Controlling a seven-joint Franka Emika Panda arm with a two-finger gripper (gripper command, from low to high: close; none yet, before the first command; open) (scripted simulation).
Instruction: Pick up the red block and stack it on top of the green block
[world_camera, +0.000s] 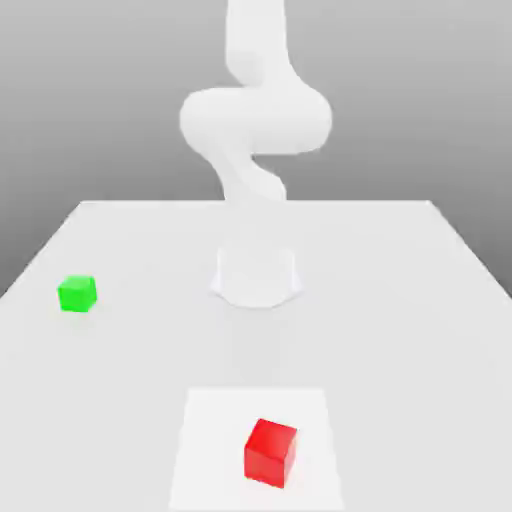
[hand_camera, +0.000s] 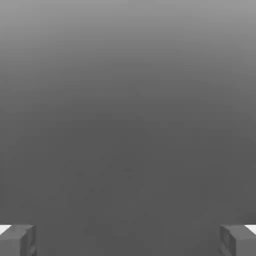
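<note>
On the tabletop (world_camera: 400, 300): a red block (world_camera: 271, 452) sits near the front edge, slightly toward the exterior view's right, on a paler square patch (world_camera: 210, 450); it is turned a little, one corner toward the viewer.
Green block (world_camera: 77, 293): farther back, at the exterior view's left, well apart from the red one, nothing on it.
Arm (world_camera: 255, 120): white, rising behind a round base (world_camera: 256, 278) at mid-table, high above both blocks.
Claw (hand_camera: 128, 240): open wide and empty; the two fingertips (hand_camera: 17, 240) stand at opposite edges of the hand view, with nothing between them.
Step in hand, as I judge it: the reach for the red block has not begun.
Doing it well: bring the claw over the block's middle, turn the wrist so the fingers meet two flat opposite faces rather than corners, descend straight, then close.
Risk: a skewed approach could nudge the block aside.
</note>
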